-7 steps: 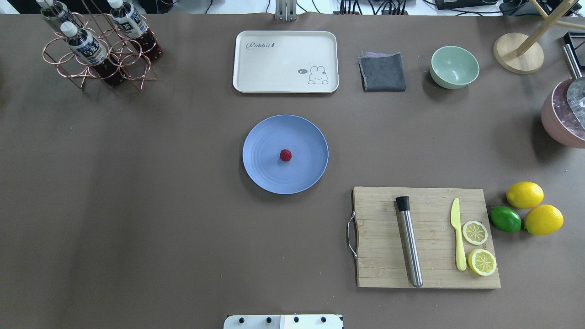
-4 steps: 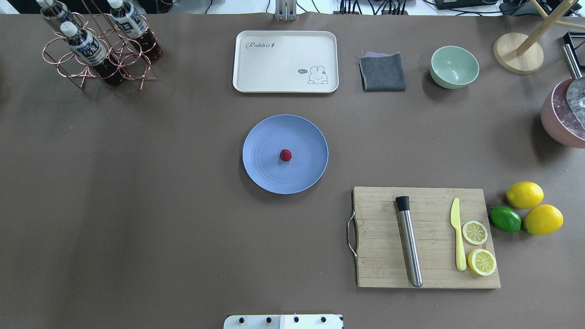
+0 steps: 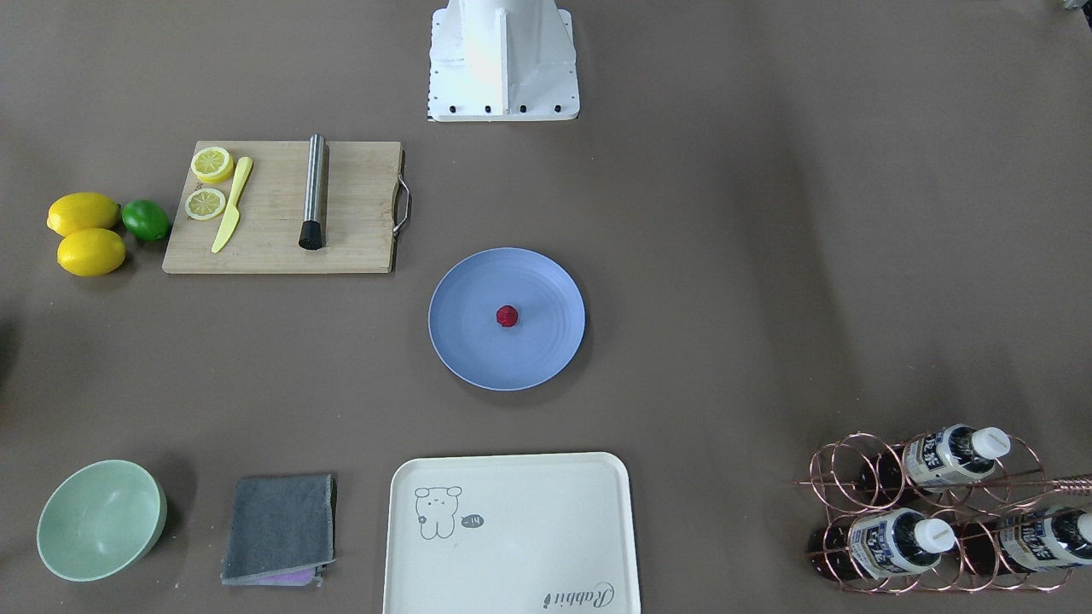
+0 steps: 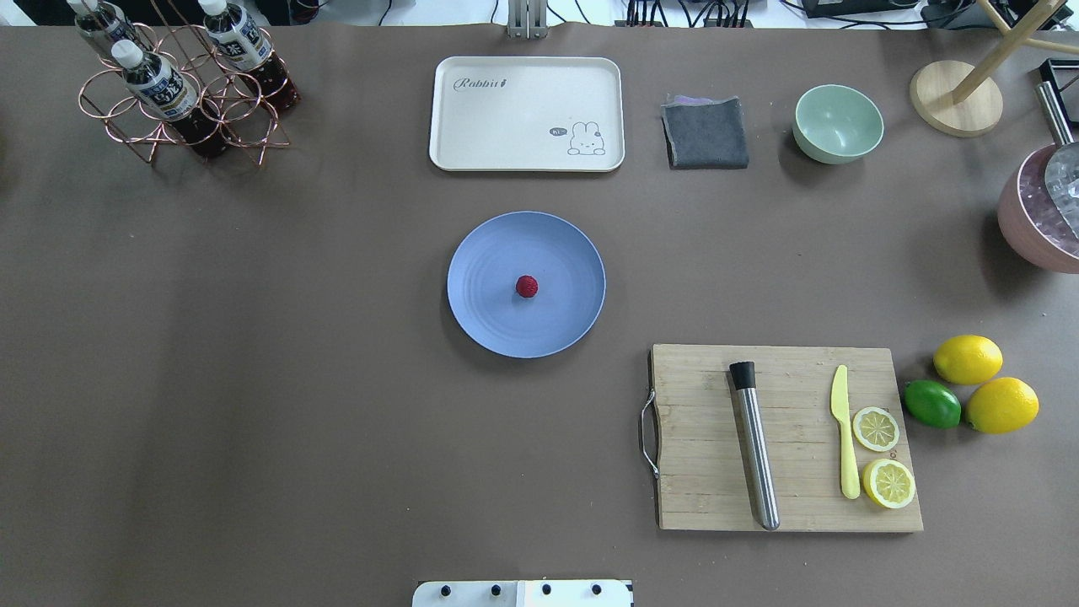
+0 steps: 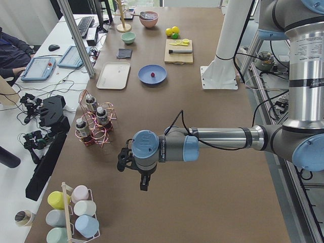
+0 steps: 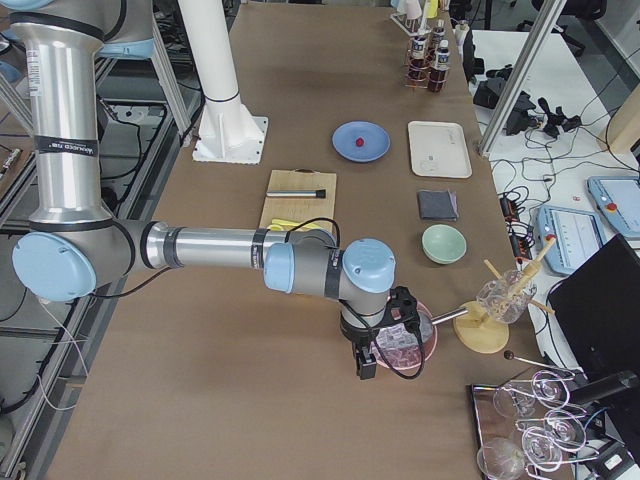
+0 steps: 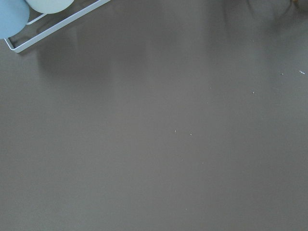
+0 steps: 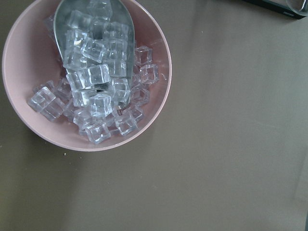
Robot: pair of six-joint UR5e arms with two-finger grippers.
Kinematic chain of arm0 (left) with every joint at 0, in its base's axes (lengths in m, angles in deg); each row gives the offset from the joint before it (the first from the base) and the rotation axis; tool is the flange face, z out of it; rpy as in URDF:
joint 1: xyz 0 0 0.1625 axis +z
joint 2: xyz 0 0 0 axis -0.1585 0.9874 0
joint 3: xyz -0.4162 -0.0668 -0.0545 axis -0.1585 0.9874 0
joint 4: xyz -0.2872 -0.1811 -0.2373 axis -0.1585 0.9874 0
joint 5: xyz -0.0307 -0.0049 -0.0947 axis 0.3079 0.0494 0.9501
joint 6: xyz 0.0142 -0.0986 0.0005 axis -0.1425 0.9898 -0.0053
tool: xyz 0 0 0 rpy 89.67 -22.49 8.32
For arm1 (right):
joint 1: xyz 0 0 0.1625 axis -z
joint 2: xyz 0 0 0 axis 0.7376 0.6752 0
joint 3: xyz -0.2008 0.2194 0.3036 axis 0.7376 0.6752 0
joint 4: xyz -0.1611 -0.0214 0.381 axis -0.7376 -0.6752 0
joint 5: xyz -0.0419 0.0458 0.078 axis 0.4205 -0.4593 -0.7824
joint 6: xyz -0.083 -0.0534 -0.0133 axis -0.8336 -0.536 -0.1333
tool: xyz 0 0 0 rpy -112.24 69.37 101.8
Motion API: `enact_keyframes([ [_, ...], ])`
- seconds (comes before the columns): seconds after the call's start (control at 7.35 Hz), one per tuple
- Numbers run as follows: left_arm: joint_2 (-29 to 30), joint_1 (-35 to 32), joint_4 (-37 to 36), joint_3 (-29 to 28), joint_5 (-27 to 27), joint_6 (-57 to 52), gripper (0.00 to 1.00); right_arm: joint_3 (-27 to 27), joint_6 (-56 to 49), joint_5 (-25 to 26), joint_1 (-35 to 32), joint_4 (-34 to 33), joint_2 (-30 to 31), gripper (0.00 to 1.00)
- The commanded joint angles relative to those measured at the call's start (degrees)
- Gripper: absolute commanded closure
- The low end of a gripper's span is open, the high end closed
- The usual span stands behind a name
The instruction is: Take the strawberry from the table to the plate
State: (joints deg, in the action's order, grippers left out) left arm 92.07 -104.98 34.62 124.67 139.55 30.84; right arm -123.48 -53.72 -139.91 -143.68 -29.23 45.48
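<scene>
strawberry (image 4: 527,286) on plate (image 4: 489,253); left tool (image 5: 144,185), right tool (image 6: 364,368): opening unreadable

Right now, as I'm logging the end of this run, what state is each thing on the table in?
strawberry: resting on the plate, near its middle.
plate: flat, holding only the strawberry.
cream tray: empty.
mint bowl: upright, empty.
pink bowl: full of ice cubes.
bottles: capped.
grey cloth: folded.
left gripper: far from the plate; jaws unclear.
right gripper: near the pink bowl; jaws unclear.
</scene>
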Motion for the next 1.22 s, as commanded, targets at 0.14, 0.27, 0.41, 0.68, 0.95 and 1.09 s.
enact_keyframes([
  [0.14, 0.2, 0.0, 0.2, 0.0, -0.1, -0.1, 0.02, 0.0, 0.0, -0.5, 0.1, 0.5, 0.5, 0.0],
  [0.27, 0.1, 0.0, 0.2, 0.1, 0.0, -0.2, 0.02, 0.1, 0.0, -2.2, 0.0, 0.5, 0.6, 0.0],
  [0.41, 0.1, 0.0, 0.2, 0.2, 0.0, -0.2, 0.02, 0.1, 0.0, -2.4, 0.0, 0.5, 1.0, 0.0],
  [0.68, 0.1, 0.0, 0.2, 0.3, 0.1, -0.3, 0.02, 0.0, -0.1, -2.5, 0.0, 0.5, 1.0, 0.0],
  [0.95, 0.0, 0.0, 0.2, 0.3, 0.1, -0.3, 0.02, -0.1, -0.2, -2.5, 0.1, 0.5, 1.0, 0.0],
  [1.09, 0.0, 0.0, 0.2, 0.3, 0.1, -0.3, 0.02, -0.2, -0.2, -2.5, 0.1, 0.5, 1.0, 0.0],
])
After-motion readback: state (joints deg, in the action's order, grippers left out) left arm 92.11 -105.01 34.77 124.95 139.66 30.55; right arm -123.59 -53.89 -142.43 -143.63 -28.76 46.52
